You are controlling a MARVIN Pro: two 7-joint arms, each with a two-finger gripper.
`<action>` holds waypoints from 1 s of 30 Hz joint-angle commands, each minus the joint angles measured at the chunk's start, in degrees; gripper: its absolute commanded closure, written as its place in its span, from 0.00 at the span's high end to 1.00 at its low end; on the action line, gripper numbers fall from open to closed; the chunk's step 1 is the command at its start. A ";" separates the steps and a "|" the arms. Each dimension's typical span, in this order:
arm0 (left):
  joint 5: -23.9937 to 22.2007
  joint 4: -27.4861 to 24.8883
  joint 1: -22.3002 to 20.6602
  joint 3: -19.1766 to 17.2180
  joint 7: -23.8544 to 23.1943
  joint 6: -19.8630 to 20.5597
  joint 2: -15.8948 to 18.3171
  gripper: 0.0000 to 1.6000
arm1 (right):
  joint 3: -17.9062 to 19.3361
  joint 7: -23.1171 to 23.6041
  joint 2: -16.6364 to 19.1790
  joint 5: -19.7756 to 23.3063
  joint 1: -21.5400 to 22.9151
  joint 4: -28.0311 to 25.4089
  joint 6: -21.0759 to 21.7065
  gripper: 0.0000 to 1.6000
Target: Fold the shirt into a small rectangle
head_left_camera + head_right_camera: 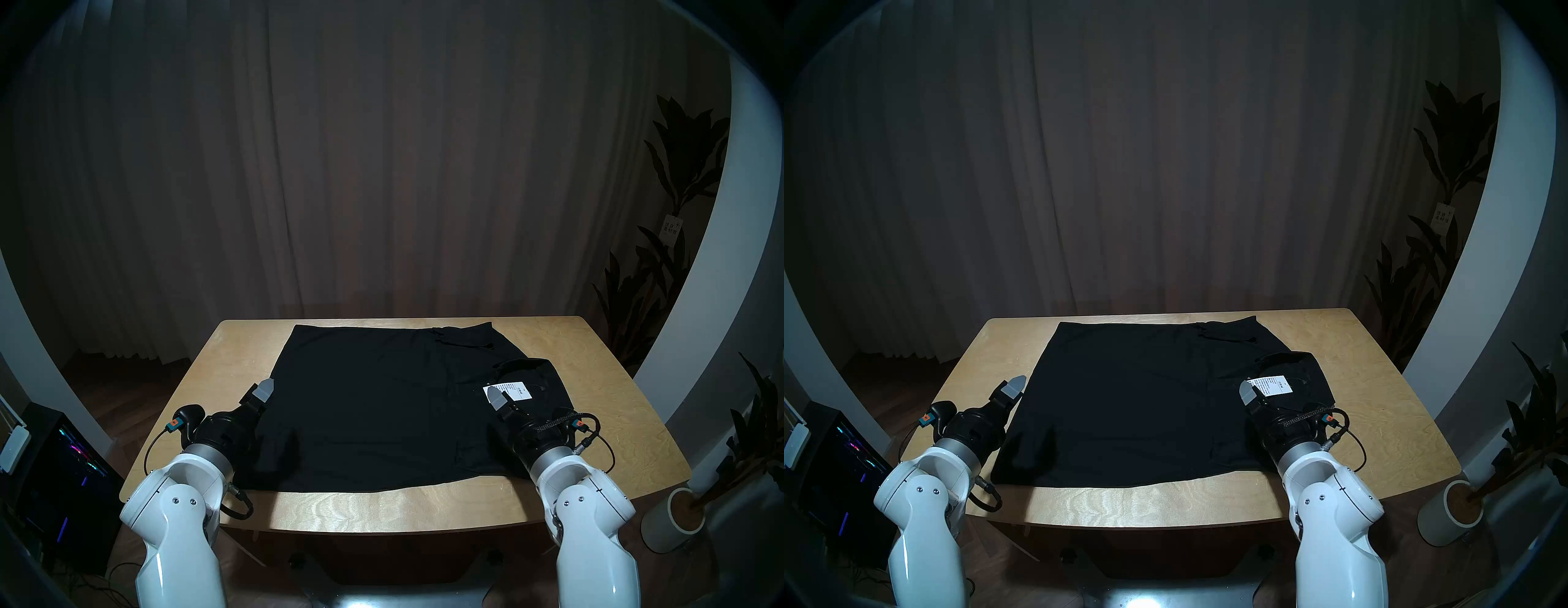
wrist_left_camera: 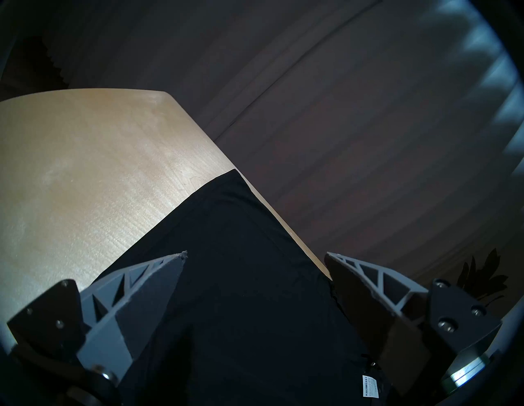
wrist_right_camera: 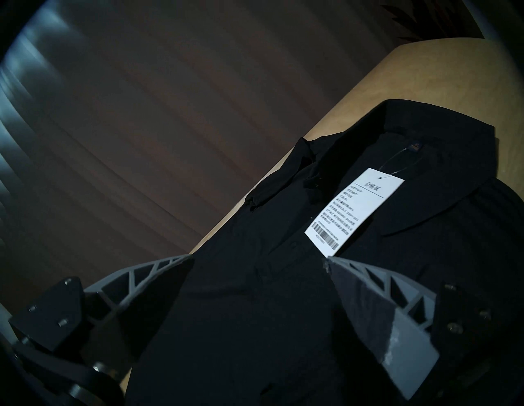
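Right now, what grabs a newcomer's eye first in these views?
The black shirt spread across most of the wooden table, its collar toward the table's right side. Then the white barcode label lying by the collar, bright against the dark cloth. Both pincers, left and right, hang open over the shirt, holding nothing.

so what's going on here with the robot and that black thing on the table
A two-armed robot is working on folding a black collared shirt spread over a wooden table, its collar and white tag toward the robot's right. Right now neither arm holds any cloth: the left gripper and the right gripper both hang open above the shirt's two ends. The shirt lies mostly flat, not yet a small rectangle.
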 commanded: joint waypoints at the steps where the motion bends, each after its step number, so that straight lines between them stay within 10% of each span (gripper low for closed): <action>1: -5.08 -2.18 1.22 0.07 1.64 2.67 -0.86 1.00 | 4.30 -2.75 -3.20 7.05 -3.78 -4.91 4.73 1.00; 30: -32.61 -7.87 3.46 -4.97 29.11 9.68 -3.02 1.00 | 15.99 -18.38 -7.38 31.82 -7.50 -12.27 25.27 1.00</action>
